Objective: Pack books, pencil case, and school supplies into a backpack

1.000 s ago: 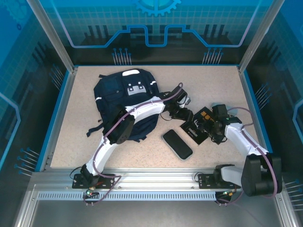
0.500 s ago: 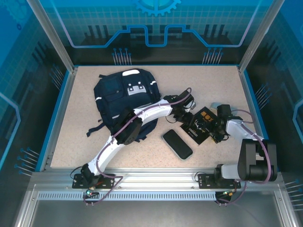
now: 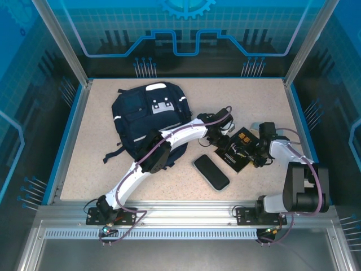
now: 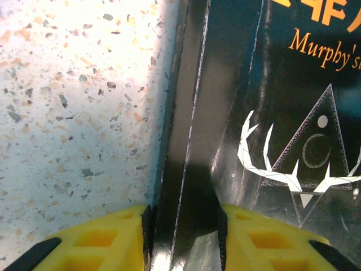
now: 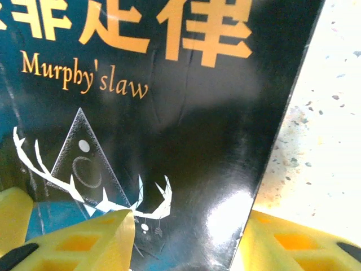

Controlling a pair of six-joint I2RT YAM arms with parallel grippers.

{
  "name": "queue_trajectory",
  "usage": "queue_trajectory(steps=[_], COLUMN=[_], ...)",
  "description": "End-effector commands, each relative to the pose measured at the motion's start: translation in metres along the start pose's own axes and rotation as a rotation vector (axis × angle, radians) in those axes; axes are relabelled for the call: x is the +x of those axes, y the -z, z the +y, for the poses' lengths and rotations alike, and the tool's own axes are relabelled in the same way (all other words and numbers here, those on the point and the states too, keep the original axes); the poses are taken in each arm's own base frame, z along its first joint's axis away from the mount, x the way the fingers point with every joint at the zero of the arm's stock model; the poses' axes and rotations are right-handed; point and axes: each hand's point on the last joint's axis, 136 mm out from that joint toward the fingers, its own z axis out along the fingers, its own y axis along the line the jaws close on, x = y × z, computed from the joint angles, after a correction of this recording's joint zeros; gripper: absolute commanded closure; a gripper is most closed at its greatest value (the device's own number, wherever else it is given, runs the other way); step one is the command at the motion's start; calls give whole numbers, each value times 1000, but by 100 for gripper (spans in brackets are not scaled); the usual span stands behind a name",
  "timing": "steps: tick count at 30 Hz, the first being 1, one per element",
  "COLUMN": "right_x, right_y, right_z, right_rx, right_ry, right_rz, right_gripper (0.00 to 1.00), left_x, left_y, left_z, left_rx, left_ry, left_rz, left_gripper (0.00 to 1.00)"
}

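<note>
The dark blue book [image 3: 236, 151], with orange lettering and a white antler drawing, lies on the table right of centre. My left gripper [image 3: 224, 134] reaches it from the left. In the left wrist view the gripper [image 4: 183, 217] is partly open astride the book's [image 4: 271, 113] spine edge. My right gripper [image 3: 255, 148] is at the book's right side. It stands open [image 5: 189, 226], one finger [image 5: 90, 240] over the cover [image 5: 169, 113] and the other over the table beside the book's edge. The navy backpack [image 3: 148, 121] lies at the back left. The yellow book is out of view.
A dark oblong pencil case [image 3: 211, 172] lies just in front of the book. The left arm stretches across the backpack's lower right corner. The speckled table [image 3: 248, 101] has low blue walls around it, and there is free room behind and to the right of the book.
The left gripper has slid right and forward onto the book's left edge. The right gripper has swung back and to the right, to the book's right edge. The book has barely moved.
</note>
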Motion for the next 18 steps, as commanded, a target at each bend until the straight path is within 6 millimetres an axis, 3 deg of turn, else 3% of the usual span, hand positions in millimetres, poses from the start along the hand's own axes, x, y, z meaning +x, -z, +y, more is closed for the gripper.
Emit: queue_trajectory(steps=[1,10,18], right_x=[-2,1,7], right_y=[17,34,25], right_z=[23,34,22], right_rx=[-97,-152,-119], right_ry=[28,31,8], right_rz=[14,7,17], right_gripper=[50,58,83], left_x=[60,61,50], left_y=[-35,-39,-23], left_z=[17,19,9], left_rx=[-83,-94,-74], left_ry=[-19,-19,-13], left_rz=[206,206,171], left_gripper=[65,68,69])
